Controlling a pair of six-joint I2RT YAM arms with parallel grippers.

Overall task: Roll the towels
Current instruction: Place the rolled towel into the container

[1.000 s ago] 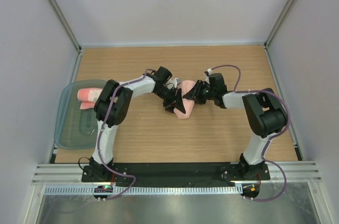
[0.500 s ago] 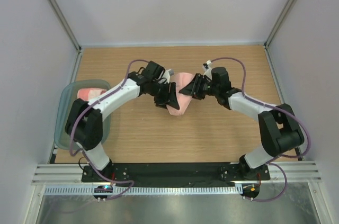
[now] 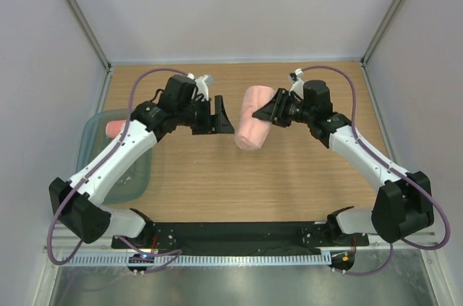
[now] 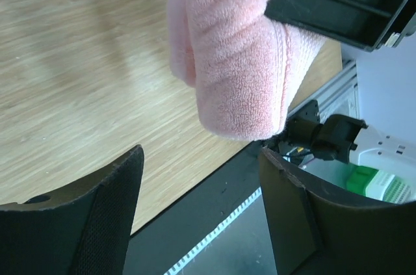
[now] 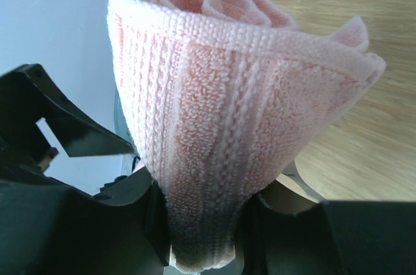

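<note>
Two towels show in the overhead view. One salmon-pink rolled towel [image 3: 253, 121] is up off the wooden table [image 3: 289, 183], near its middle. A second pink towel [image 3: 114, 129] lies in the far end of the translucent grey-green tray [image 3: 90, 176] at the left edge.

From above, the roll's long axis runs roughly far to near. Its far end sits by the right gripper [image 3: 266, 112], and its near end slants a little toward the left arm. In the right wrist view the rolled towel [image 5: 221, 125] is squeezed narrow where the fingers pinch it. It flares out from there, and its spiral end shows at the top. The right gripper [image 5: 201, 236] is closed partway on that narrow part, one finger [image 5: 84, 223] pressing each side.

The left gripper [image 3: 221, 116] stands just beside the roll on its left and does not touch it. Its fingers are spread wide and hold nothing. In its wrist view the two fingertips [image 4: 91, 216] frame wood and the table's near edge. The rolled towel [image 4: 240, 73] hangs beyond them with its rounded end down, a black finger of the right gripper [image 4: 351, 2] laid against its upper side.
</note>
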